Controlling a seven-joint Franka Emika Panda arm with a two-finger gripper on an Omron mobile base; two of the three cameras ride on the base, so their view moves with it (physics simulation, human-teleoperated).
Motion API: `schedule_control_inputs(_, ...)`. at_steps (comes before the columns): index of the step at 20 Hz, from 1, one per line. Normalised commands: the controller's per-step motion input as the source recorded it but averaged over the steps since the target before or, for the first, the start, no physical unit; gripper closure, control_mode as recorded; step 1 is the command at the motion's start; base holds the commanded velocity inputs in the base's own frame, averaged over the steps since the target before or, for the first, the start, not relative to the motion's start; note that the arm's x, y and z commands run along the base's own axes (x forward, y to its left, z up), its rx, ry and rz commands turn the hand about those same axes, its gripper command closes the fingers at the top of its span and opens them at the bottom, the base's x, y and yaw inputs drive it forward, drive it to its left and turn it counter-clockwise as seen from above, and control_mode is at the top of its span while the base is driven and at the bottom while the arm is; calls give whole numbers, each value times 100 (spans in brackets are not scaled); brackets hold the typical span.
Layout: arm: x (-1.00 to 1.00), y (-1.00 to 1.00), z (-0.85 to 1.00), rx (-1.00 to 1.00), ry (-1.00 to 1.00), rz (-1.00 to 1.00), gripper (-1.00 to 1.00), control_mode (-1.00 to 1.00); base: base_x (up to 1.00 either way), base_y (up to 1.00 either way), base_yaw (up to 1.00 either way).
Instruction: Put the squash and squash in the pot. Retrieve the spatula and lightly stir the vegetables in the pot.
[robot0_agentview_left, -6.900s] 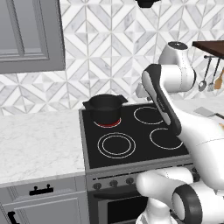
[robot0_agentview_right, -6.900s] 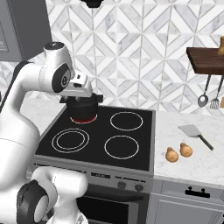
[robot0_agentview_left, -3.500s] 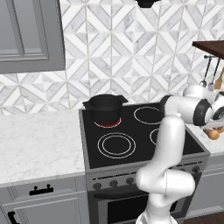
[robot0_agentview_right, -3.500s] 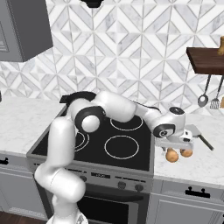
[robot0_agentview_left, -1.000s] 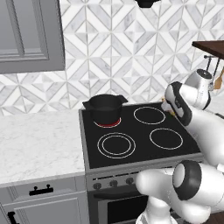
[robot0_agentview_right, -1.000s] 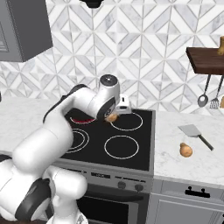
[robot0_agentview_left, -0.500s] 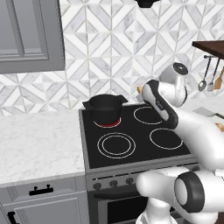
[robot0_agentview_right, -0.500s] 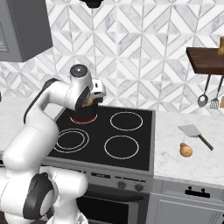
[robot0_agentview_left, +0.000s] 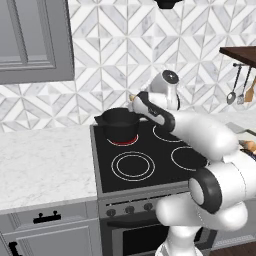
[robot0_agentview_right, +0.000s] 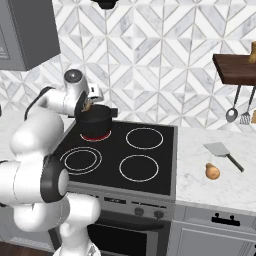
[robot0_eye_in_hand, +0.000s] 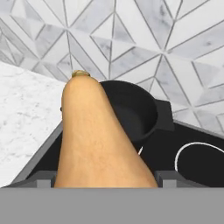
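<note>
My gripper (robot0_agentview_right: 87, 105) is shut on one tan-orange squash (robot0_eye_in_hand: 96, 140), which stands between the fingers in the hand view. In the left base view the gripper (robot0_agentview_left: 133, 100) hangs just above the right rim of the black pot (robot0_agentview_left: 119, 123). The pot (robot0_agentview_right: 95, 120) sits on the red-glowing back left burner, and the part of its inside (robot0_eye_in_hand: 131, 111) that shows past the squash looks dark and bare. The other squash (robot0_agentview_right: 212, 171) lies on the right counter. The grey spatula (robot0_agentview_right: 220, 149) lies flat just behind it.
The black stove (robot0_agentview_right: 132, 160) has three free burner rings. A wooden shelf (robot0_agentview_right: 235, 67) at the right has a spoon (robot0_agentview_right: 231, 114) and other utensils hanging under it. White marble counter (robot0_agentview_left: 40, 160) stretches left of the stove, with a grey cabinet (robot0_agentview_left: 30, 40) above it.
The arm has swung left across the stove with the squash in its grip, from above the right burners to just over the pot.
</note>
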Motion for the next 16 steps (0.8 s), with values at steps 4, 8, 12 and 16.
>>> schedule_control_inputs(4, 78, 34, -49, -4, 4, 0, 100, -100, 0, 0, 0)
schedule_control_inputs(8, 64, 10, -66, -6, 8, 0, 100, -100, 0, 0, 0)
schedule_control_inputs(12, 61, 1, -52, -4, 6, 0, 100, -100, 0, 0, 0)
schedule_control_inputs(16, 49, 14, -31, 0, 4, 0, 100, -100, 0, 0, 0)
